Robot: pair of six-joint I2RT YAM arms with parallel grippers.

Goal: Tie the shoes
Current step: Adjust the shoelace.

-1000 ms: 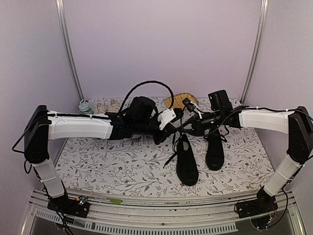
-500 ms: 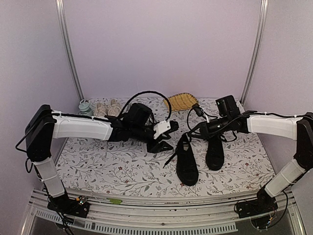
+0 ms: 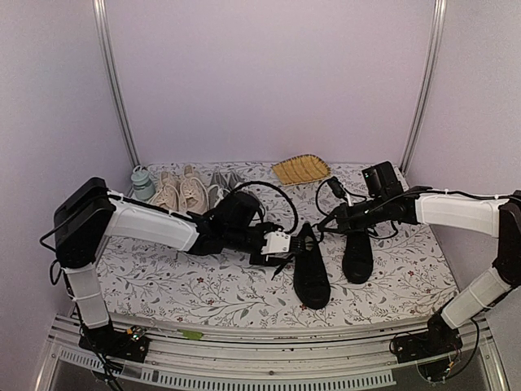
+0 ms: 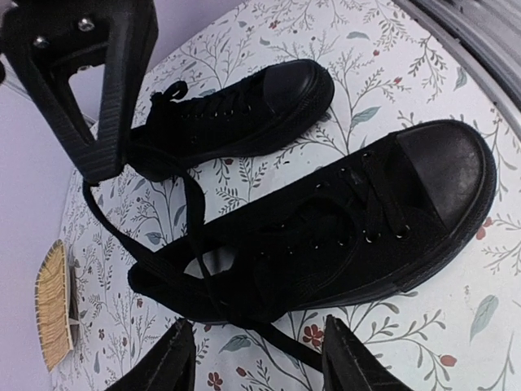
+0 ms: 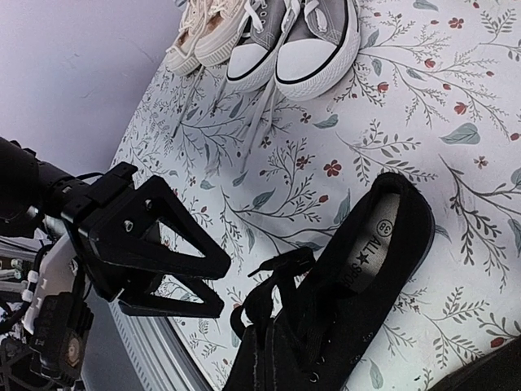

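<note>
The shoes [image 4: 326,220] are matt black canvas, resting on a smooth floral-printed table cover [image 4: 456,326].

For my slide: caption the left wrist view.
Two black shoes lie on the floral cloth, one tied, the other with laces loose.

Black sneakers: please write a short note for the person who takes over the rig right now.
Left gripper: open, empty, low beside the first black sneaker.
Right gripper: shut, seemingly pinching a lace of that sneaker.
Second black sneaker: stands on the robot's right of the first, apart from it, tied.
Done: the second sneaker is tied in a bow; the first is still untied.
Left: tie the first sneaker.
</note>
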